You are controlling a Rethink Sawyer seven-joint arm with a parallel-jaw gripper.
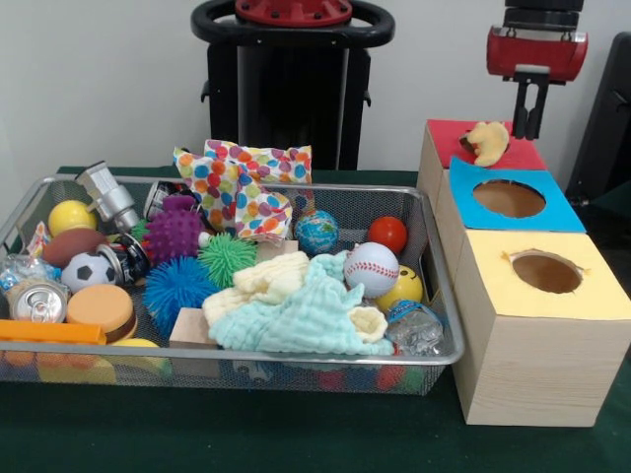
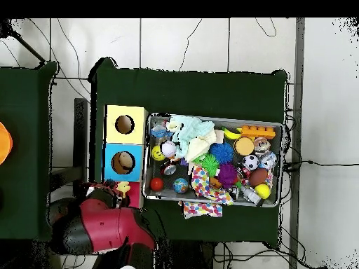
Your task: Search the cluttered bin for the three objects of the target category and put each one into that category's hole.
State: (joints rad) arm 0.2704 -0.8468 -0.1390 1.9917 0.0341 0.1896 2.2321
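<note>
Wire-mesh bin (image 1: 439,296) at left, crowded: yellow ball (image 1: 71,216), soccer ball (image 1: 87,270), purple spiky ball (image 1: 174,232), blue spiky ball (image 1: 178,286), green spiky ball (image 1: 227,258), polka-dot fabric bag (image 1: 240,187), globe-print ball (image 1: 316,233), red ball (image 1: 387,234), white baseball (image 1: 372,269), pale mint and cream cloths (image 1: 296,310) heaped mid-bin.

Right of the bin, three wooden boxes in a row: yellow-topped (image 1: 582,296), blue-topped (image 1: 562,212), red-topped (image 1: 444,138), the first two each with a round hole. A small yellow plush toy (image 1: 488,143) lies on the red top, seemingly over or half in its hole.

Red and black gripper (image 1: 532,108) hangs just above and right of the plush, apart from it. Fingers look narrow and empty, but I cannot tell their state for certain.

Step, as judged: delivery at the red hole. The plush appears not fully dropped. Next move likely calls for checking that it falls through, then going to the bin for another soft toy.

Hard to make out: the red box's hole is hidden under the plush; whatever lies beneath the cloths is concealed; the overhead view shows the arm (image 2: 105,228) covering the red box.
</note>
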